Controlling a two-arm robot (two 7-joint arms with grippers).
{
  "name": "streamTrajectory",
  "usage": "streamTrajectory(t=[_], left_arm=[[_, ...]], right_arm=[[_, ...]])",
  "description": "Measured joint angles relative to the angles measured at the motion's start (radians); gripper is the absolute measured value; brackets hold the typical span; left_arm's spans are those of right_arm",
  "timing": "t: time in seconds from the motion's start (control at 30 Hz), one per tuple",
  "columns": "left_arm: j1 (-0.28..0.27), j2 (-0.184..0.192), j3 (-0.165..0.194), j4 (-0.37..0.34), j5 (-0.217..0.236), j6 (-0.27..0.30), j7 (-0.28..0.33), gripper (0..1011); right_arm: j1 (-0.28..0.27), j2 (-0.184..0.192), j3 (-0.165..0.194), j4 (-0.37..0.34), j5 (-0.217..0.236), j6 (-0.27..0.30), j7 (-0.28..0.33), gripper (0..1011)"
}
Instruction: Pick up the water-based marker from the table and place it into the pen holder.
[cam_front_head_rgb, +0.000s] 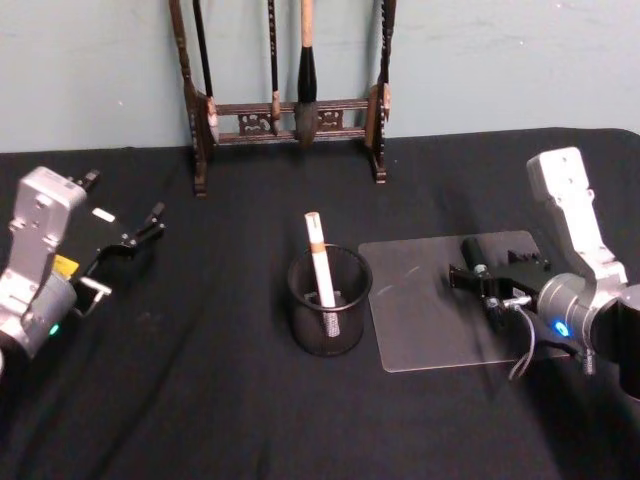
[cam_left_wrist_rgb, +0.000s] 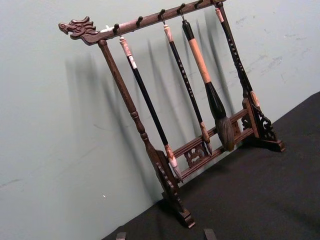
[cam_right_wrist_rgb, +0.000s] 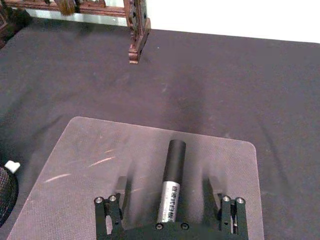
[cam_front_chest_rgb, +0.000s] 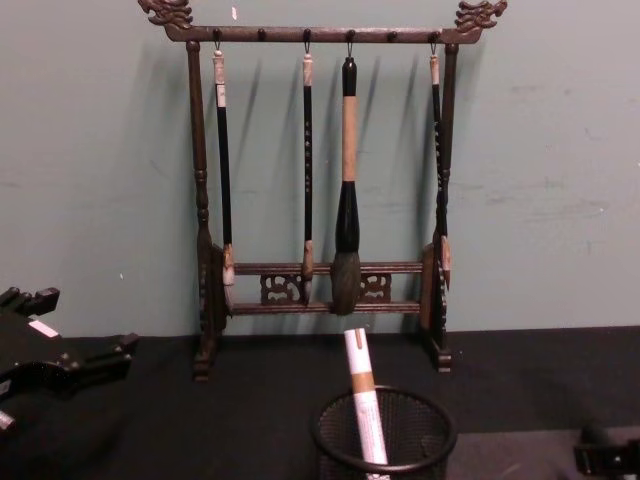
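Right gripper (cam_right_wrist_rgb: 168, 186) hovering low over clear mat (cam_front_head_rgb: 420, 320), jaws spread, straddling water-based marker (cam_right_wrist_rgb: 172, 167) lying near mat's far edge. Risk: round barrel, seemingly off-centre, rolling on slick mat as jaws are closing. Pen holder (cam_front_head_rgb: 330, 335), beside mat's left edge, holding white pen (cam_front_head_rgb: 320, 262), possibly blocking drop-in. Left gripper (cam_left_wrist_rgb: 165, 236) idling open near table's left edge.

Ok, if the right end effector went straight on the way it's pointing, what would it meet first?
Probably the black-capped marker, lying on the clear mat between the open fingers of the right end effector. Past it the line runs over black cloth toward the wall; height above the mat is unclear.
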Motion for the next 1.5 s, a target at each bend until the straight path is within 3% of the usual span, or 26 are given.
streamTrajectory(t=[1.5], left_arm=[[0.0, 0.0, 0.0, 0.0, 0.0, 0.0, 0.0, 1001]], right_arm=[[0.009, -0.036, 0.004, 0.042, -0.123, -0.026, 0.072, 1002]])
